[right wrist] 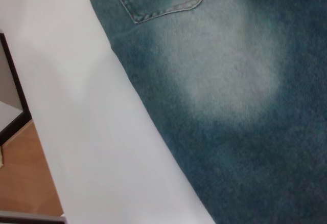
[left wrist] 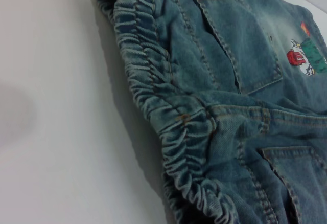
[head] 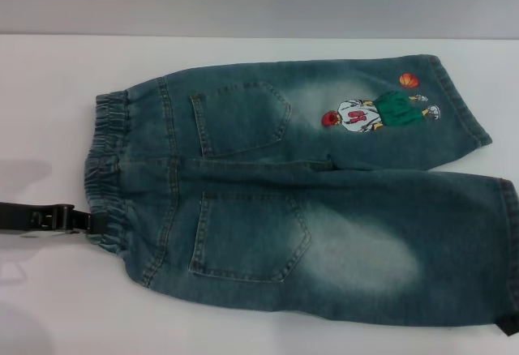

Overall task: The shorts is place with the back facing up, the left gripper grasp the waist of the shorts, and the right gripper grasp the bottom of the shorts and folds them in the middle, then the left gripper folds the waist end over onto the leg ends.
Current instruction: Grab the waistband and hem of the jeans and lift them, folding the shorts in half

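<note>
- Lying flat with the back upward, the shorts [head: 308, 185] are spread across the middle and right of the head view on the white table [head: 49, 306].
- Two back pockets and pale worn patches are seen; the embroidered cartoon [head: 369, 114] sits on the upper leg, right of centre.
- The waist [head: 105, 168] forms the gathered band at the left end; the leg ends [head: 478, 120] lie at the right edge of the frame.
- The left gripper [head: 91, 224] is seen at the left edge, lower middle, its tip touching the lower part of the waist; whether its fingers are wide or narrow cannot be told.
- A dark tip at the lower right corner of the head view is the right gripper's.
- In the right wrist view, the table's edge and a brown floor [right wrist: 25, 183] are shown.
</note>
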`<act>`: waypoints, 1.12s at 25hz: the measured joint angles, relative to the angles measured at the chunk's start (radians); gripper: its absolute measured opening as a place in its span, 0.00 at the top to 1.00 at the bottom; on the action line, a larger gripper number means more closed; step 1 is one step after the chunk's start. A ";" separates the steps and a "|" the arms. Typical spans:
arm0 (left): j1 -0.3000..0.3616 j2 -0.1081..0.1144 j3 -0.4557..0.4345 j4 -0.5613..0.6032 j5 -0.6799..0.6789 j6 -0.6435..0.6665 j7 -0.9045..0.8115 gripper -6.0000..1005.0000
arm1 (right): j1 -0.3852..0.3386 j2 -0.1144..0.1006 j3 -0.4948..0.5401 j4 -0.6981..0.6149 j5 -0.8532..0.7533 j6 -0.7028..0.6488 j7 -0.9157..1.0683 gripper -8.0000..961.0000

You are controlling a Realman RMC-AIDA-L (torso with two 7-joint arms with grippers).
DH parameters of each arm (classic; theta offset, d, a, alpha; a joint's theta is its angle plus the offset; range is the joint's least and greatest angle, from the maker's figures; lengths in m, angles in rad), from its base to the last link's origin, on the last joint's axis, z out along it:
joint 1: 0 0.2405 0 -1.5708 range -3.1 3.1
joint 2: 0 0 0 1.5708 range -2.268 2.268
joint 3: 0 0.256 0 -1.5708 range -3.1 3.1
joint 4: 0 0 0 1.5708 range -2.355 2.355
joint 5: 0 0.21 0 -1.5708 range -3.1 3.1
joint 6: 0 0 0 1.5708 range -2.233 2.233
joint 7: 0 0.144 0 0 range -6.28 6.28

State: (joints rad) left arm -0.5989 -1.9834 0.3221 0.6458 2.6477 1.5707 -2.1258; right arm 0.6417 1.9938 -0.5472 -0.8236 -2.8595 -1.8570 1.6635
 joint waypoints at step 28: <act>-0.005 0.034 -0.001 -0.051 -0.133 0.087 0.005 0.87 | -0.018 -0.028 0.093 -0.067 0.080 -0.108 -0.107 0.99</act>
State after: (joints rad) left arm -0.6040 -1.9493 0.3207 0.5948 2.5151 1.6573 -2.1204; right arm 0.6241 1.9659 -0.4539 -0.8902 -2.7795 -1.9648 1.5567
